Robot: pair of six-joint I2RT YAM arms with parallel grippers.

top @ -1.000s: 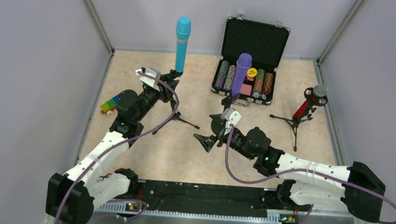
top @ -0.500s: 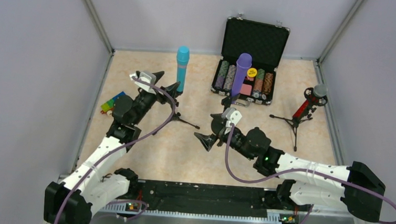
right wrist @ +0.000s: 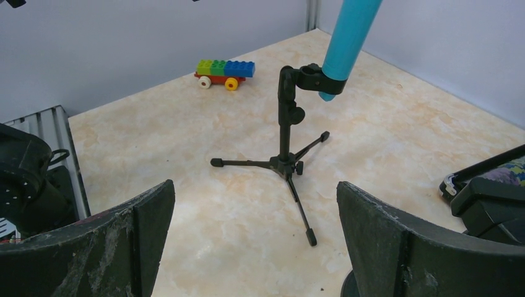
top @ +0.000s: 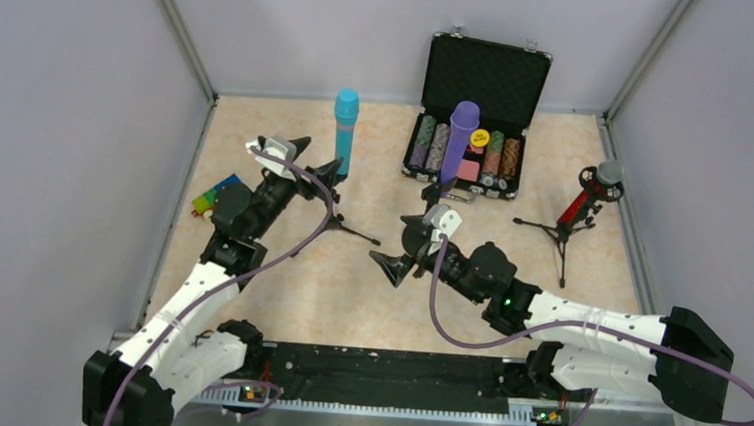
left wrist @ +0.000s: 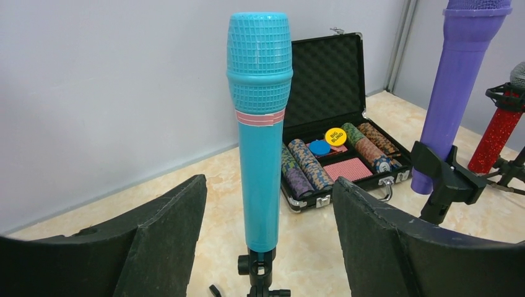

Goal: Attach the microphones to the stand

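Nearest us, the right end effector [top: 391,246] hovers over the tabletop [right wrist: 186,124] with its jaws spread wide and empty. The left end effector [top: 319,151] is spread too, just short of the teal microphone [left wrist: 260,154] and not touching it. That microphone stands upright, head up, its foot in the clip [right wrist: 316,77] of the tripod stand [right wrist: 286,124]; the right wrist view best shows the clip and splayed legs, and the left best shows the pink band [left wrist: 260,117]. Farther back, the purple microphone [top: 458,139] stands head-up before the chip case [top: 482,80], and the red microphone [top: 582,202] leans at far right.
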